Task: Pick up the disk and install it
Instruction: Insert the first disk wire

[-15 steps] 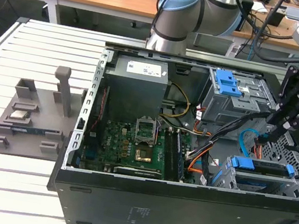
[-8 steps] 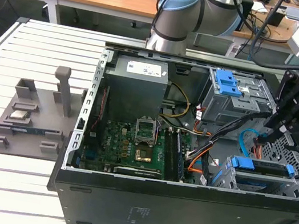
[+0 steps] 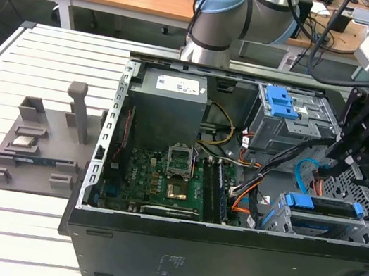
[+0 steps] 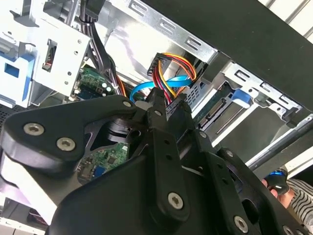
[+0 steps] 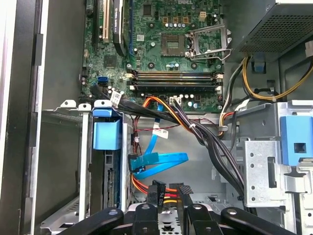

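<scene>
the gripper (image 3: pixel 327 165) is down inside the open pc case (image 3: pixel 221 255), over on the exterior view's right, hanging just above the bundle of coloured cables (image 3: pixel 250 192) beside the lower drive bay. in the first wrist view the fingertips (image 5: pixel 157 193) look close together around a black connector (image 5: pixel 168 188) with red, yellow and orange wires coming out of it. in the second wrist view the fingers (image 4: pixel 157 105) also sit nearly together right at that same wire bundle (image 4: pixel 171 68). so it reads as not yet closed on the plug, though the contact itself is a bit hidden.

the disk (image 3: pixel 321 205) with its bright blue bracket sits in the bay near the front corner of the case, just below the gripper and apart from it. in the first wrist view its blue bracket (image 5: pixel 106 132) shows at the bay's edge, next to the flat blue data cable (image 5: pixel 159 164). the blue-latched grey cage (image 3: pixel 285 116) sits further back, and the motherboard (image 3: pixel 163 177) fills the middle.
</scene>
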Controlling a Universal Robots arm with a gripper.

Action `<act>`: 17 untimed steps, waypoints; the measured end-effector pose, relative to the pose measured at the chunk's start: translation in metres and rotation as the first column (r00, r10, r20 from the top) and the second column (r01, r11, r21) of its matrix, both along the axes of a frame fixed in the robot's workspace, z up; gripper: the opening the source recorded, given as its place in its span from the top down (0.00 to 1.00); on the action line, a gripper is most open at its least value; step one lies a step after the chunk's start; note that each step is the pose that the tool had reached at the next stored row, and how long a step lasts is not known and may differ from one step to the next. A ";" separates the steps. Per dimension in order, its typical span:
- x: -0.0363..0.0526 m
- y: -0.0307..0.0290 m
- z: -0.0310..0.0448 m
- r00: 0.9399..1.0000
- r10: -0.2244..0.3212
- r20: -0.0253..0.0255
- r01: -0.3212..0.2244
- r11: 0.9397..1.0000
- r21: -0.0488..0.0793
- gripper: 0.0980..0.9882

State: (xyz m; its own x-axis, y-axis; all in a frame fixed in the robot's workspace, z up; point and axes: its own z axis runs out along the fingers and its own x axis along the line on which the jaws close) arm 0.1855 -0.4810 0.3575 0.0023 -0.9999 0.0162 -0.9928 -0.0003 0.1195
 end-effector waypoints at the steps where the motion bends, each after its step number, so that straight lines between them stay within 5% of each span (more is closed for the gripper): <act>1: 0.0000 0.0000 0.0007 1.000 0.000 0.000 0.000 1.000 0.000 0.77; 12: 0.0000 -0.0012 0.0094 1.000 -0.002 0.001 0.002 1.000 -0.017 0.77; 13: 0.0000 -0.0020 0.0088 1.000 -0.002 0.001 0.002 1.000 -0.020 0.77; 14: -0.0001 -0.0035 -0.0018 1.000 -0.002 0.001 0.002 1.000 -0.029 0.77; 17: 0.0000 -0.0034 -0.0019 1.000 -0.002 0.000 0.002 1.000 -0.030 0.93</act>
